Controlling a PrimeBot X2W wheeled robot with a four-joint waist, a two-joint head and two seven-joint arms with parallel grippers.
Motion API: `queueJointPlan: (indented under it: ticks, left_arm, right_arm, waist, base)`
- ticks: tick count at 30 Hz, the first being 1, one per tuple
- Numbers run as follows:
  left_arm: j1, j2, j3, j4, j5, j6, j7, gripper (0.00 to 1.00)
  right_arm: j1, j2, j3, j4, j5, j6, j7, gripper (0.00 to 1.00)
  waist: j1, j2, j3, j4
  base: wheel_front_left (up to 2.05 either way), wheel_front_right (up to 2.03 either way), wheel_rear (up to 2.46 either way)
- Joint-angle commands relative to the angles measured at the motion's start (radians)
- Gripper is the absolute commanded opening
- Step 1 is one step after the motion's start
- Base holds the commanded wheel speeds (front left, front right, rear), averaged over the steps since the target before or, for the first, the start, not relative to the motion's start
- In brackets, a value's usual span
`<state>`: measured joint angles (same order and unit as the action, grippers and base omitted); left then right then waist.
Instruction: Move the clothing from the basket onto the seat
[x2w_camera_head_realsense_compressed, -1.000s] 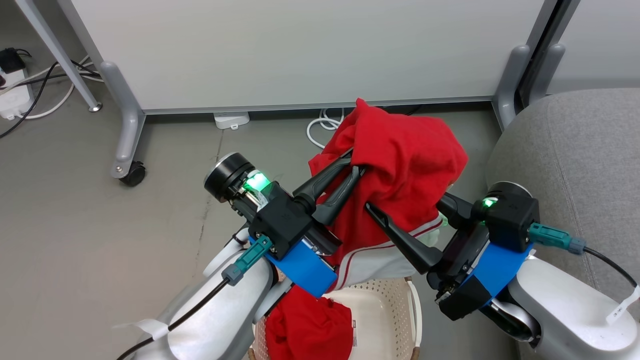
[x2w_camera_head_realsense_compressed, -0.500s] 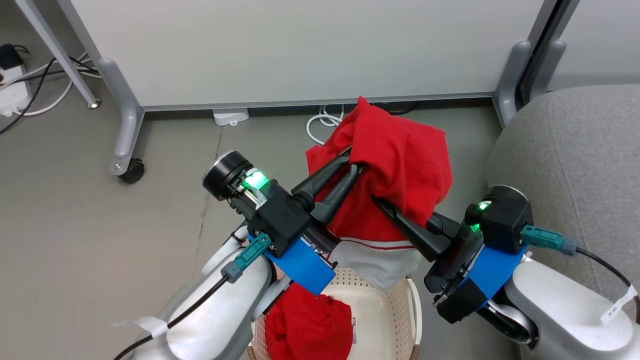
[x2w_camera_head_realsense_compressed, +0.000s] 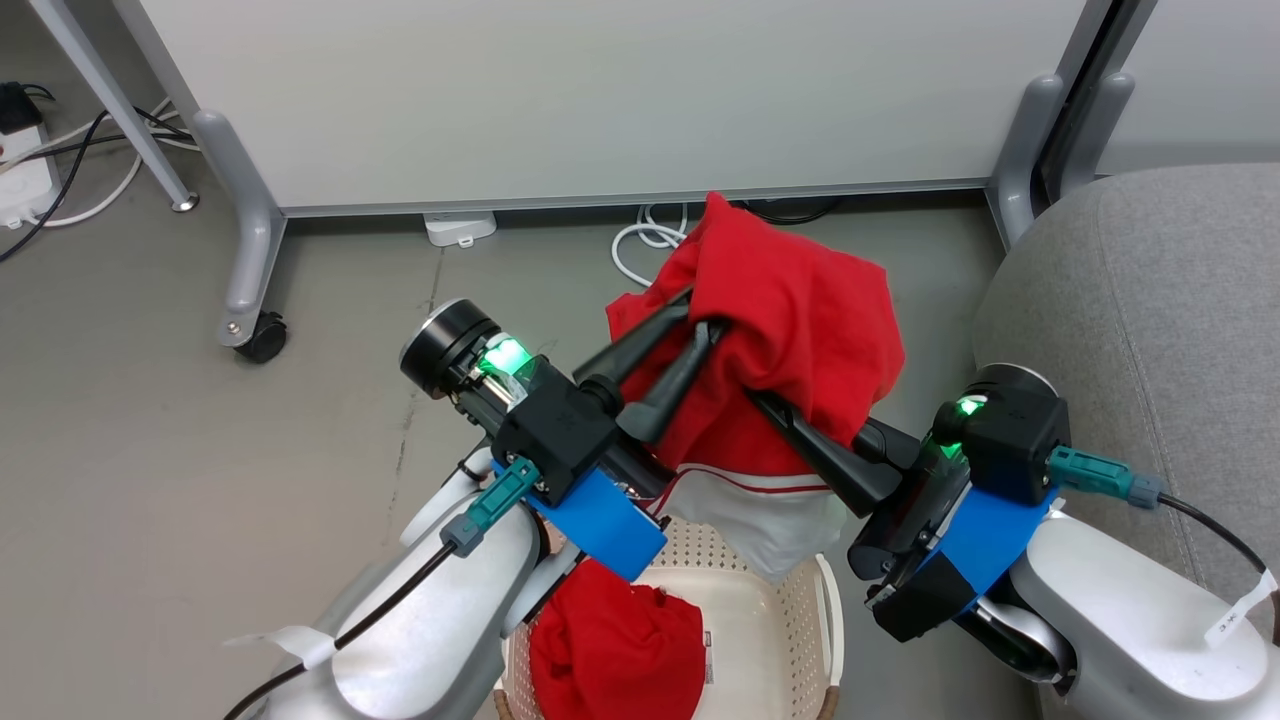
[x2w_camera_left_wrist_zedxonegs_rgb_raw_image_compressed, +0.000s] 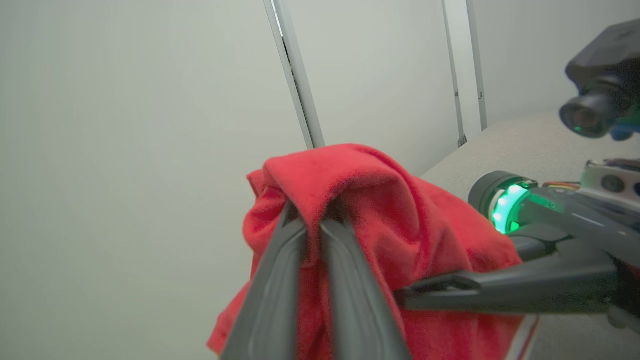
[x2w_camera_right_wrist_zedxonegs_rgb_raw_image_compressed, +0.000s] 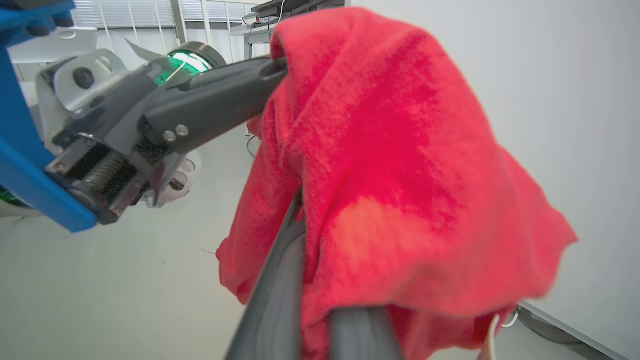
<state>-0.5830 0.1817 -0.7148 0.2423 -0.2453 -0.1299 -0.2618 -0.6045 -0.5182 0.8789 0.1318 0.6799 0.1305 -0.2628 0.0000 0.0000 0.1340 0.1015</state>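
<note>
Grey floor (x2w_camera_head_realsense_compressed: 200, 480) is spread under the whole scene. It is bounded at the back by a white partition panel (x2w_camera_head_realsense_compressed: 600, 100) on grey legs, one ending in a black castor (x2w_camera_head_realsense_compressed: 262, 337). White cables (x2w_camera_head_realsense_compressed: 640, 240) are coiled at the panel's foot. At the right the light grey seat (x2w_camera_head_realsense_compressed: 1150, 300) is seen, bare in the part shown. The basket (x2w_camera_head_realsense_compressed: 828, 630) is set on the floor just below the two arms, near the seat.

The step in hand is judged to be the carrying of the first piece. A raised garment (x2w_camera_head_realsense_compressed: 800, 310) is held above the basket, its white-trimmed hem hanging toward the rim; whether the rim is touched cannot be told. The left gripper (x2w_camera_head_realsense_compressed: 703, 318) is clamped on a fold near the top of the cloth, with red fabric pinched between its two fingers, as is shown plainly in the left wrist view. The right gripper (x2w_camera_head_realsense_compressed: 765, 402) is pushed in from the other side under the drape. Its jaws are drawn together and a fold appears to be caught between them, though the tips are hidden by cloth. A second garment (x2w_camera_head_realsense_compressed: 615, 650) is seen bunched in the basket's left part.

The task is taken to be in its first half, nothing being yet laid on the seat. The left grip is to be loosened next, and a swing toward the robot's right is called for later, with the cloth carried high enough for the hem to be cleared of the basket rim and the seat's edge. The cloth is then to be released over the cushion. A snag of the hem on the rim is the risk to be watched.
</note>
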Motion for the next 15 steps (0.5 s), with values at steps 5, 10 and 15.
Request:
queueJointPlan:
  ticks: [5, 10, 15]
  left_arm:
    - [-0.018, -0.003, 0.005, 0.001, 0.005, 0.000, -0.005, 1.00]
    - [-0.022, 0.001, 0.009, 0.001, 0.010, 0.000, -0.004, 1.00]
    - [-0.025, 0.002, 0.016, -0.009, 0.018, 0.000, -0.004, 1.00]
  right_arm:
    - [0.008, 0.008, -0.013, -0.008, -0.002, 0.000, -0.003, 0.00]
    - [0.011, 0.012, -0.023, -0.010, -0.006, 0.000, -0.003, 0.00]
    - [0.021, 0.018, -0.051, -0.003, -0.007, 0.000, -0.003, 0.00]
  waist:
    - [0.0000, 0.0000, 0.003, 0.000]
    - [0.0000, 0.0000, 0.011, -0.001]
    - [0.0000, 0.0000, 0.025, -0.014]
  base:
    - [0.00, 0.00, 0.00]
    - [0.00, 0.00, 0.00]
    - [0.00, 0.00, 0.00]
